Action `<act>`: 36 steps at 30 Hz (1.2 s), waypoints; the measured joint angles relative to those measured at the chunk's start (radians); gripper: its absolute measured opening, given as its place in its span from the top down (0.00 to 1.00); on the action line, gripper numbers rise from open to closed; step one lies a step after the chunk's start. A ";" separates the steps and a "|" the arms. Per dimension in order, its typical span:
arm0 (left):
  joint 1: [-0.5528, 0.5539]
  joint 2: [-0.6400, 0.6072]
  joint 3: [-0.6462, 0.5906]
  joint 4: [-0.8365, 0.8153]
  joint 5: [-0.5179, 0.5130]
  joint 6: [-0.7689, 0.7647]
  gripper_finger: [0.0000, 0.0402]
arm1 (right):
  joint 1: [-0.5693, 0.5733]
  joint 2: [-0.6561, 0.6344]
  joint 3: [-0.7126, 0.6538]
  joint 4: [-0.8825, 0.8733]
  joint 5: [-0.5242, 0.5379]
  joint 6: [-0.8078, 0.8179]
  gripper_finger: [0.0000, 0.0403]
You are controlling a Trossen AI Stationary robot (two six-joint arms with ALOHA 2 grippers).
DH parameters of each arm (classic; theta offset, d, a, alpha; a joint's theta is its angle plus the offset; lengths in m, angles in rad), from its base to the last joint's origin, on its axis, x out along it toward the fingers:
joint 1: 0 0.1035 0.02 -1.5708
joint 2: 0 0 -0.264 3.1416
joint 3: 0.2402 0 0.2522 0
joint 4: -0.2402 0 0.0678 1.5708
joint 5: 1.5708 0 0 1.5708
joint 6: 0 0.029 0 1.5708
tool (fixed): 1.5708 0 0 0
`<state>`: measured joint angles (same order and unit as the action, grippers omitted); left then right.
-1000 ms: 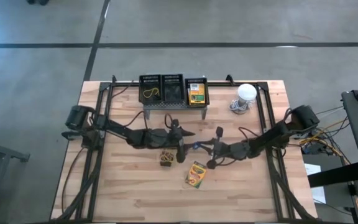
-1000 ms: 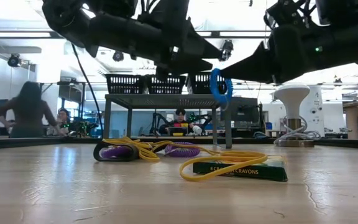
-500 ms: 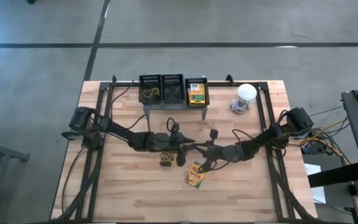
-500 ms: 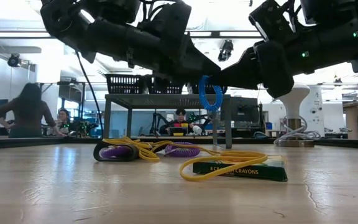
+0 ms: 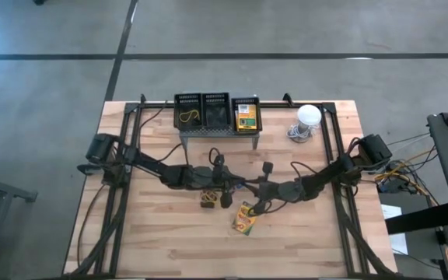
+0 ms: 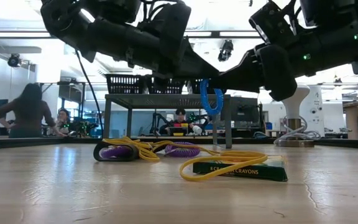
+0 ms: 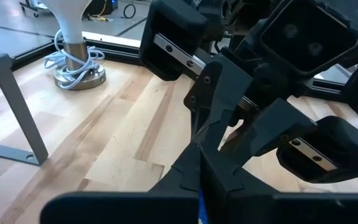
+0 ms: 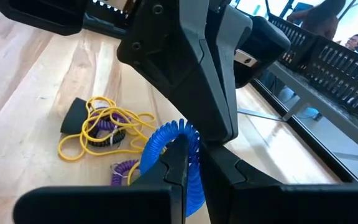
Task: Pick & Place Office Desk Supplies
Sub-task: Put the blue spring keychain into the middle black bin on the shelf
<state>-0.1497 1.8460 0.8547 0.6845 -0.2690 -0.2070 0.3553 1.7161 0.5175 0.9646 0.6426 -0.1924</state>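
the grey perforated stand (image 5: 218, 132) at the back of the table (image 5: 154, 249) is taken as the landmark. in front of it and slightly right of its middle, the left gripper (image 5: 236, 184) is seen above the table, its fingers brought together on the blue coiled band (image 6: 211, 96), which hangs in the air between the two arms. below, in front of the stand's left half, a tangle of yellow and purple bands (image 5: 208, 199) is found on the wood, a dark clip-like piece at its edge in the low view (image 6: 114, 151). in front of the stand's right end, a flat crayon box (image 5: 245, 218) is laid on the table with a yellow loop (image 6: 225, 165) draped over it. the right gripper (image 8: 182, 149) is met tip to tip with the left one, its fingers also pinched on the same blue band. in the stand's trays, a yellow band (image 5: 189, 117) is held at the left and a second crayon box (image 5: 246, 115) at the right. to the stand's right, a white dome with a cable (image 5: 307, 118) is set.
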 joint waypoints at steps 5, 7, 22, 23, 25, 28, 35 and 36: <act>0.000 -0.034 0.001 -0.069 0.008 0.000 1.00 | 0.000 0.000 0.010 0.001 -0.008 -0.026 0.94; -0.001 -0.060 0.002 -0.131 0.008 0.000 1.00 | -0.001 -0.001 0.012 0.002 -0.031 -0.032 0.94; -0.031 -0.167 -0.003 -0.397 -0.004 0.000 1.00 | -0.021 -0.010 0.063 0.011 -0.304 -0.070 0.84; -0.034 -0.169 -0.005 -0.409 -0.004 -0.007 1.00 | -0.021 -0.012 0.071 0.013 -0.293 -0.075 0.81; -0.049 -0.179 -0.005 -0.402 -0.004 -0.010 1.00 | -0.021 -0.013 0.068 0.005 -0.215 -0.102 0.75; -0.084 -0.205 -0.002 -0.418 -0.029 0.020 1.00 | -0.031 -0.014 0.060 -0.023 -0.127 -0.146 0.70; -0.168 -0.247 -0.003 -0.593 -0.173 0.022 1.00 | -0.107 -0.025 0.061 -0.193 -0.310 -0.115 0.73; -0.194 -0.238 -0.002 -0.597 -0.172 0.032 1.00 | -0.113 -0.035 0.061 -0.202 -0.324 -0.119 0.74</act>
<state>-0.3442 1.6078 0.8524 0.0879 -0.4413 -0.1746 0.2421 1.6814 0.5787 0.7622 0.3183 -0.3112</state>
